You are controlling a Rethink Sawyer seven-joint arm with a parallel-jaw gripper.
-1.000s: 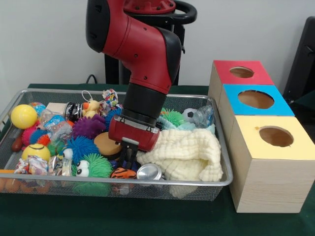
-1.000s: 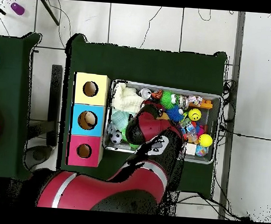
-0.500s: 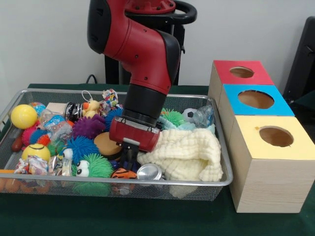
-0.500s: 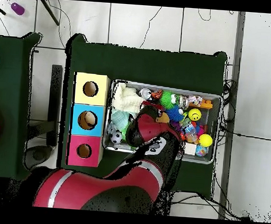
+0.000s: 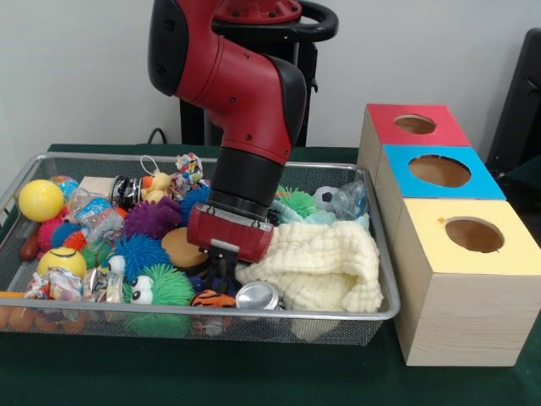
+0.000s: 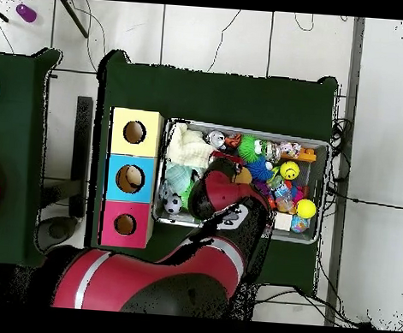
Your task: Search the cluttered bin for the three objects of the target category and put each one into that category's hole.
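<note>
Hanging low in the bin (image 5: 385, 315), the gripper (image 5: 221, 275) is being held among the clutter; it is clenched. A tiger toy (image 5: 211, 298) and a can (image 5: 256, 295) are lying just below it, a cream cloth (image 5: 317, 266) is bunched beside it toward the boxes, and a tan disc (image 5: 181, 249) and a green fuzzy toy (image 5: 156, 286) are sitting on its other side. Outside the bin, the red box (image 5: 414, 125), blue box (image 5: 439, 172) and yellow box (image 5: 469, 237) are being shown in a row, holes up.
</note>
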